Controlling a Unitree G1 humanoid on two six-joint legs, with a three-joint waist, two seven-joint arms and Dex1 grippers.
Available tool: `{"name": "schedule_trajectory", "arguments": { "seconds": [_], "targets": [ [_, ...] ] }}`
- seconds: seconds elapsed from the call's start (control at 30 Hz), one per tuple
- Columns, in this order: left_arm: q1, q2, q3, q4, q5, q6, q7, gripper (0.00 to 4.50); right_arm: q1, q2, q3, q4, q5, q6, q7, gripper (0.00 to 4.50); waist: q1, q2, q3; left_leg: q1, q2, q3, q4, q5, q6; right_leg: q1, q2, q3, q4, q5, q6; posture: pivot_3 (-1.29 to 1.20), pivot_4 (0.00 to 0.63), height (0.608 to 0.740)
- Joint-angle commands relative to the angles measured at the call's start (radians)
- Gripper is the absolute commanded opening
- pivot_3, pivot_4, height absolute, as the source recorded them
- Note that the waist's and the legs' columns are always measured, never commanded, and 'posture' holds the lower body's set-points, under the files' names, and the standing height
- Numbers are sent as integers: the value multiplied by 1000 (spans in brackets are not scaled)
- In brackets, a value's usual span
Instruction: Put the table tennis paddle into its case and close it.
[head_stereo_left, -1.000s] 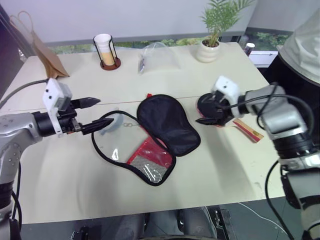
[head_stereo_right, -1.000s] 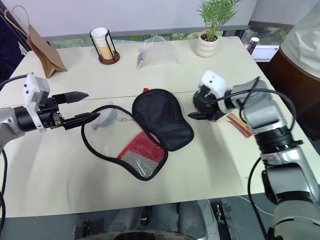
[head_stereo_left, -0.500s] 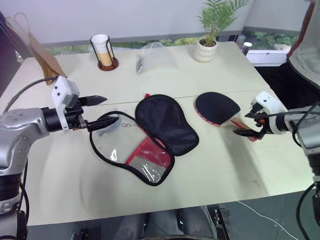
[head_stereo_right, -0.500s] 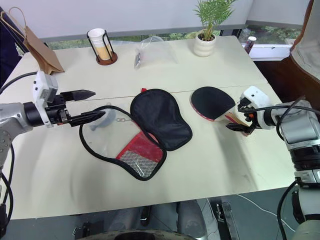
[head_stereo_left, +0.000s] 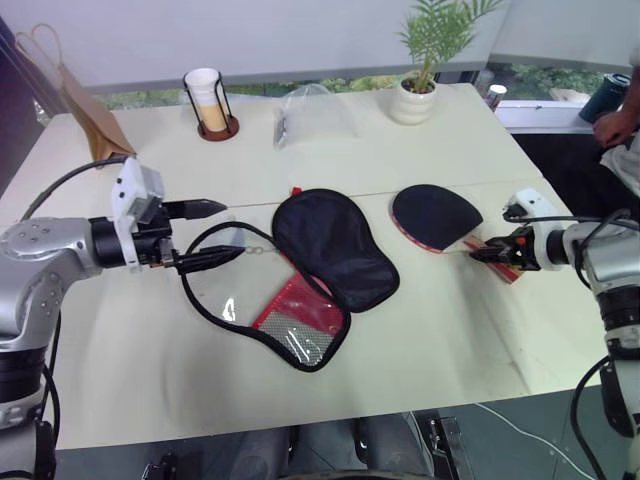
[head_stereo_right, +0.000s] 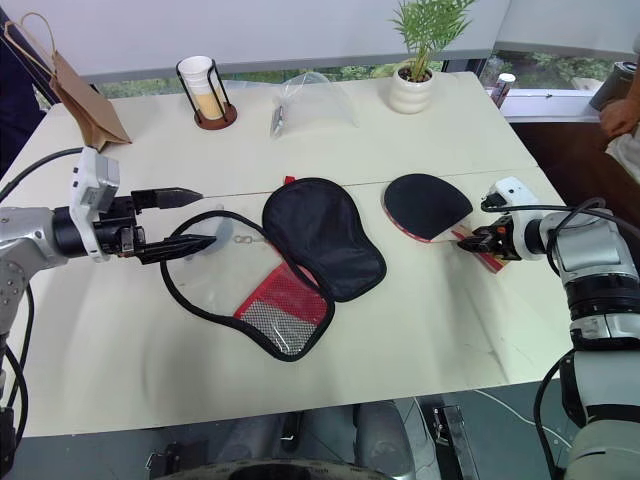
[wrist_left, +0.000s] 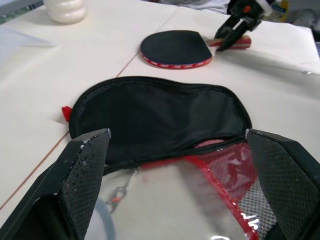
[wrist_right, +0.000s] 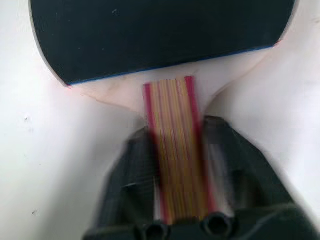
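Blur smeared the right gripper (wrist_right: 175, 170) in its wrist view, yet you could see its jaws closed on the handle of the table tennis paddle (head_stereo_left: 436, 217), lying on the surface (head_stereo_left: 400, 150). Your left gripper (head_stereo_left: 215, 232) hung with jaws wide over the opened case (head_stereo_left: 325, 260), whose near edge its wrist view cut off.

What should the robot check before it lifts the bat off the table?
1. Right gripper fingers on both sides of the paddle handle: ok.
2. Grip tight enough to lift: cannot tell.
3. Case lying unzipped, flap folded back: ok.
4. Left gripper open, at the case's open edge: ok.
5. Bare table between paddle and case: ok.
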Motion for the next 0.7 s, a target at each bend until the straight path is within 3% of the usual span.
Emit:
{"name": "schedule_trajectory", "arguments": {
  "seconds": [0.03, 0.17, 0.33, 0.47, 0.7],
  "targets": [
    [-16, 23, 8, -9, -7, -4, -21, 4500, -8, -17, -38, -115, 31, 56, -4, 850, 0, 0, 0, 0, 0, 0, 0, 0, 0, 0, 0, 0, 0, 0, 0, 0, 150, 740],
    [-30, 24, 4, 11, 4, -9, -28, 4500, -5, -26, -76, -279, 69, 157, -28, 850, -3, 1, 1, 0, 0, 0, 0, 0, 0, 0, 0, 0, 0, 0, 0, 0, 150, 740],
    [-58, 9, -22, 51, 31, -29, -31, 4500, -37, 18, -146, -629, 171, 495, -132, 850, 0, 2, 1, -1, 0, -1, 0, 0, 0, -1, 0, 0, 1, 0, 0, 0, 150, 740],
    [-90, -9, -40, 74, 44, -39, -25, 4500, -37, 204, -139, -892, 207, 790, -313, 850, 1, 0, 0, -1, 0, -2, 0, 0, 0, -1, -1, 0, 1, 0, 0, 0, 150, 740],
    [-103, -11, -53, 79, 52, -38, -32, 4500, -21, 483, -87, -1011, 170, 959, -574, 850, 6, 0, 0, -2, -2, -3, 0, 0, 0, -2, -1, 0, 1, 0, 0, 0, 150, 740]
  ]
}}
